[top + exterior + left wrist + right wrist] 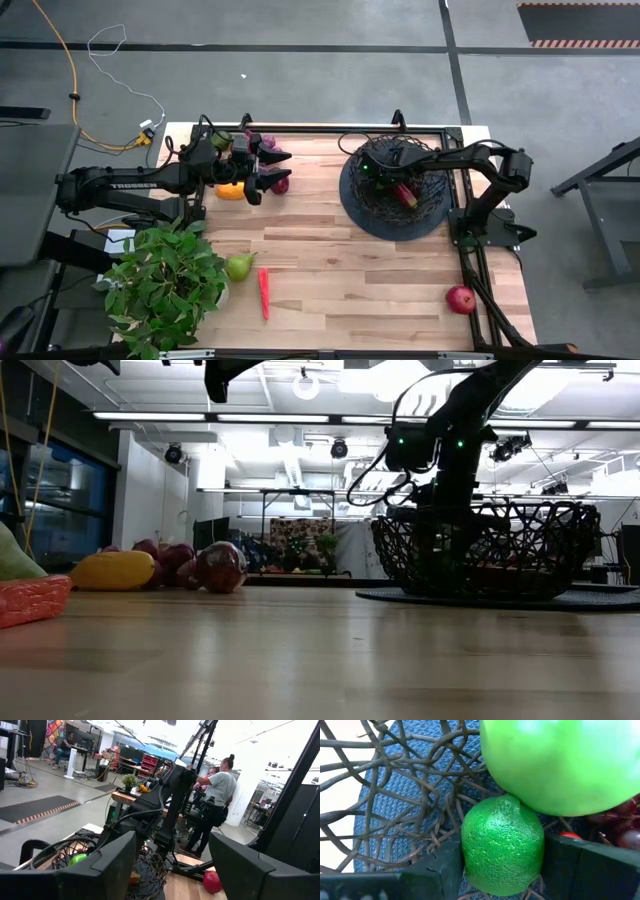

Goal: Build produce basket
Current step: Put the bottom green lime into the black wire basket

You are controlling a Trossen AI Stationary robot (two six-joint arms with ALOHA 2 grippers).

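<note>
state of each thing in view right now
left gripper: open, empty, raised over far-left fruit
right gripper: inside basket, fingers around lime
apple: loose, near right
chilli: flat on table
pear: beside plant

Lighting: bright overhead ceiling strips (300,418), glaring white in the low view. Tabletop (320,660) foreground soft, out of focus. Shadows faint.

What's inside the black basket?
In the basket, the right gripper holds a lime beside a bigger green fruit; something red and grapes peek behind. Anything underneath is hidden.
</note>
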